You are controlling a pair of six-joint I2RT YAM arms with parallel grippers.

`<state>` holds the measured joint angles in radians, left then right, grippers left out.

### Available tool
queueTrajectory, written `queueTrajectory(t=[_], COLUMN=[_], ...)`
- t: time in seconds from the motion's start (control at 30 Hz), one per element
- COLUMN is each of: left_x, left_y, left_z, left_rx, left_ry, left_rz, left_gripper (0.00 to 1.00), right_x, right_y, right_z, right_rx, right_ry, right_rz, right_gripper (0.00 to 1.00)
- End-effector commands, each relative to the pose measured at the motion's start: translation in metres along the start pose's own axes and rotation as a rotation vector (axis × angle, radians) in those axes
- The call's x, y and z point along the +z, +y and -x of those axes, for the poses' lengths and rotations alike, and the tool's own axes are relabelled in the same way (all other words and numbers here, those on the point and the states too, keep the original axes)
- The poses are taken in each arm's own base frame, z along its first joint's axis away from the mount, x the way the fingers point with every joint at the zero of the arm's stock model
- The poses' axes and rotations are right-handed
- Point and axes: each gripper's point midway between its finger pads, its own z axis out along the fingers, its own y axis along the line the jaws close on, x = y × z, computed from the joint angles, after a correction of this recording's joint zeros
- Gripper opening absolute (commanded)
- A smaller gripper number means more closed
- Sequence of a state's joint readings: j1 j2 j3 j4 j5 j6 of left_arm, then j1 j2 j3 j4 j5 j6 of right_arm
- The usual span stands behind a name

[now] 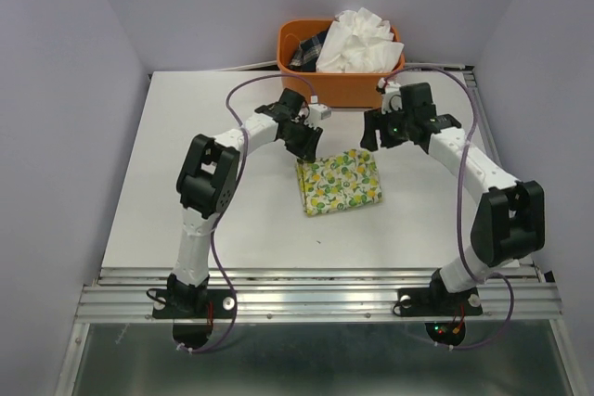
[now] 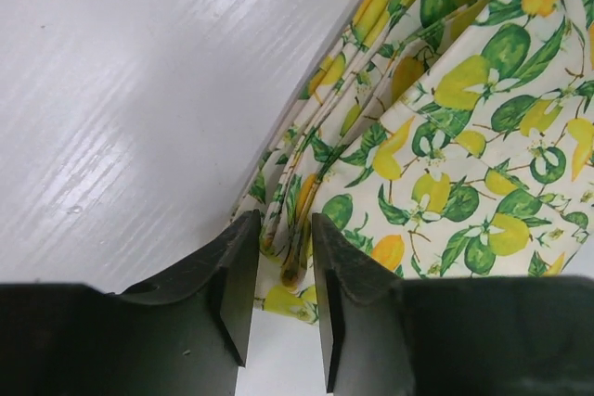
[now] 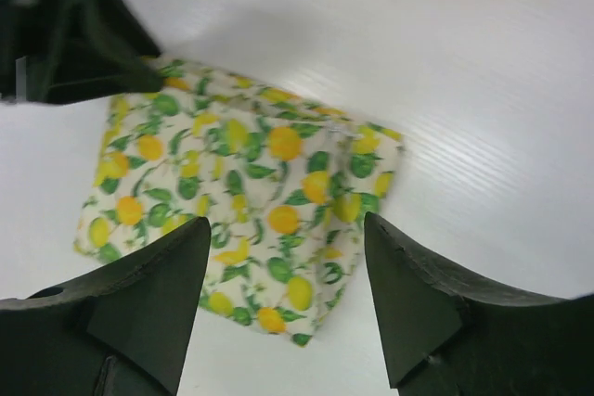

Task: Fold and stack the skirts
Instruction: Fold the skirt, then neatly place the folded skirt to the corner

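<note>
Skirts, two on my list: one folded, one not yet touched.

- desk [image 1: 235, 220]: white. It carries the folded item, with the orange basket [image 1: 343, 92] at its far edge.
- orange basket: holds the plain white skirt [image 1: 357, 36], crumpled and heaped above the rim on the right side. A dark checked cloth [image 1: 304, 49] sits to its left.
- lemon-print skirt [image 1: 340, 183]: a flat folded rectangle at mid-desk. Its long axis runs roughly left to right, slightly skewed.
- right claw [image 1: 376, 132]: hangs just past the lemon-print skirt's far right corner, jaws spread wide with nothing between them.
- left claw [image 1: 309, 144]: at the far left corner of the same skirt, jaws parted by a narrow gap. I judge it released rather than pinching.

Relation I steer by: the plain white skirt lies beyond both claws, toward the far edge and on the basket's right half. I judge the right arm the nearer one for the pick.

View notes: only the overhead camera shows the basket and the white skirt. The left wrist camera shows the stacked fold edges of the lemon-print skirt running away from the left claw [image 2: 283, 266], with the layers seen in the gap; overhead, the arm hides this. The right wrist camera shows most of the folded rectangle below the right claw [image 3: 288, 229].
</note>
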<state>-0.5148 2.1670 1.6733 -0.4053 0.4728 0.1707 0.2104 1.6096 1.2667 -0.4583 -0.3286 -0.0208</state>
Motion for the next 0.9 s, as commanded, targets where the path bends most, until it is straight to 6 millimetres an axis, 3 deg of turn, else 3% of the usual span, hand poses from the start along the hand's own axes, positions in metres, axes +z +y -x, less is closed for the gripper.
queueTrajectory(t=[0.0, 0.07, 0.1, 0.13, 0.17, 0.27, 0.33, 0.37, 0.43, 0.57, 0.67, 0.77, 0.87], left_x=[-0.025, -0.04, -0.048, -0.064, -0.073, -0.11, -0.128, -0.15, -0.167, -0.211, -0.222, -0.225, -0.221], left_y=[-0.001, 0.0, 0.005, 0.008, 0.02, 0.033, 0.049, 0.051, 0.065, 0.062, 0.055, 0.053, 0.05], left_z=[0.031, 0.043, 0.046, 0.055, 0.054, 0.062, 0.05, 0.055, 0.047, 0.047, 0.039, 0.03, 0.023], left_rx=[0.034, 0.038, 0.017, 0.01, -0.022, -0.077, -0.113, -0.107, -0.127, -0.114, -0.087, -0.071, -0.064], left_ry=[-0.071, -0.114, -0.133, -0.169, -0.185, -0.264, -0.287, -0.331, -0.353, -0.437, -0.439, -0.426, -0.408], left_rz=[0.035, 0.064, 0.082, 0.106, 0.132, 0.193, 0.244, 0.288, 0.372, 0.471, 0.483, 0.488, 0.461], left_gripper=[0.43, 0.46, 0.48, 0.48, 0.54, 0.56, 0.75, 0.9, 0.98, 0.98, 0.98, 0.98, 0.98], right_x=[-0.013, -0.007, 0.001, 0.006, 0.014, 0.028, 0.041, 0.047, 0.064, 0.08, 0.08, 0.063, 0.046], right_y=[0.064, 0.079, 0.094, 0.096, 0.105, 0.102, 0.096, 0.087, 0.073, 0.054, 0.036, -0.016, -0.046], right_z=[-0.013, -0.03, -0.048, -0.056, -0.075, -0.084, -0.093, -0.095, -0.11, -0.131, -0.138, -0.138, -0.149], right_rx=[-0.179, -0.198, -0.215, -0.226, -0.235, -0.237, -0.212, -0.207, -0.179, -0.154, -0.099, -0.015, -0.036], right_ry=[0.047, 0.078, 0.109, 0.124, 0.165, 0.168, 0.182, 0.189, 0.232, 0.28, 0.31, 0.332, 0.381], right_rz=[0.057, 0.048, 0.062, 0.032, 0.035, -0.035, -0.064, -0.109, -0.18, -0.253, -0.258, -0.279, -0.242], right_gripper=[0.72, 0.73, 0.73, 0.73, 0.74, 0.82, 0.84, 0.84, 0.85, 0.88, 0.89, 0.9, 0.92])
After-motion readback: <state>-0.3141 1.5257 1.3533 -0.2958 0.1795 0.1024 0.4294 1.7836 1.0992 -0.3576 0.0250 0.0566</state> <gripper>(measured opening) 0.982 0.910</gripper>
